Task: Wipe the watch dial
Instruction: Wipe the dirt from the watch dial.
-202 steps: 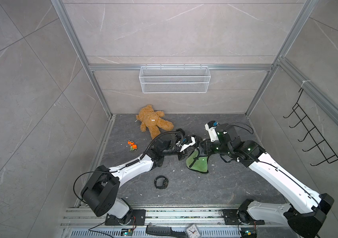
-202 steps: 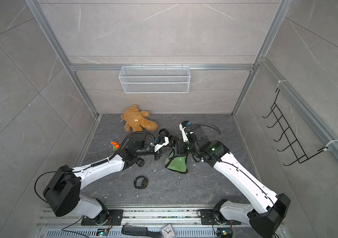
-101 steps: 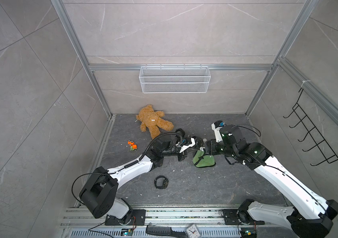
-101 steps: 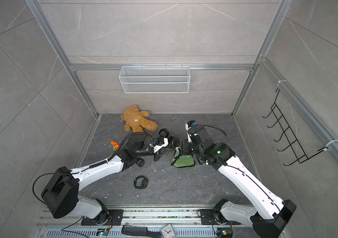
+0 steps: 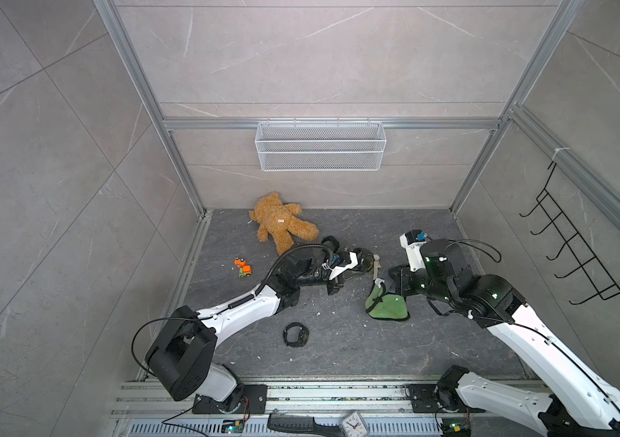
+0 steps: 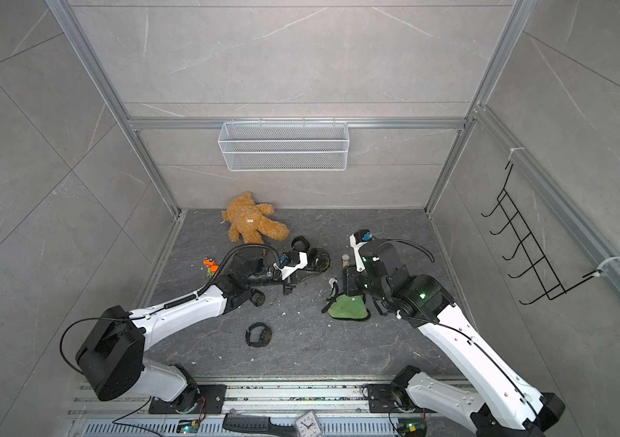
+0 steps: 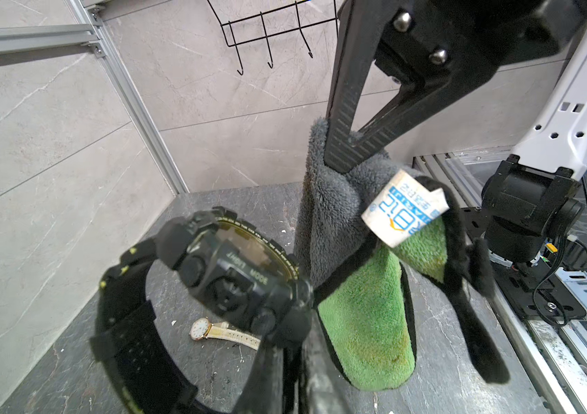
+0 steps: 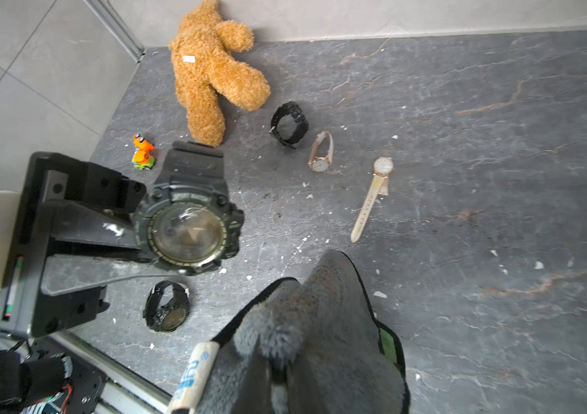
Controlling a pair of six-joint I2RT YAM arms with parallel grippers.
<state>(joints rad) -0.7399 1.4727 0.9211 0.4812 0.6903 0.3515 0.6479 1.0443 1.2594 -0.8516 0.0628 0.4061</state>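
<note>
The right gripper (image 7: 351, 150) is pinching a grey-and-green cloth (image 7: 363, 308) by its top so it is hanging free beside the black watch (image 8: 186, 229), which the left gripper (image 8: 134, 247) is clamping with its dial facing the cloth, buttons reading LIGHT and MODE.

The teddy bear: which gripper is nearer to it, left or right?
Left. The left gripper, shut on the black watch, sits just in front of the teddy bear; the right gripper, holding the cloth, is farther away.
</note>
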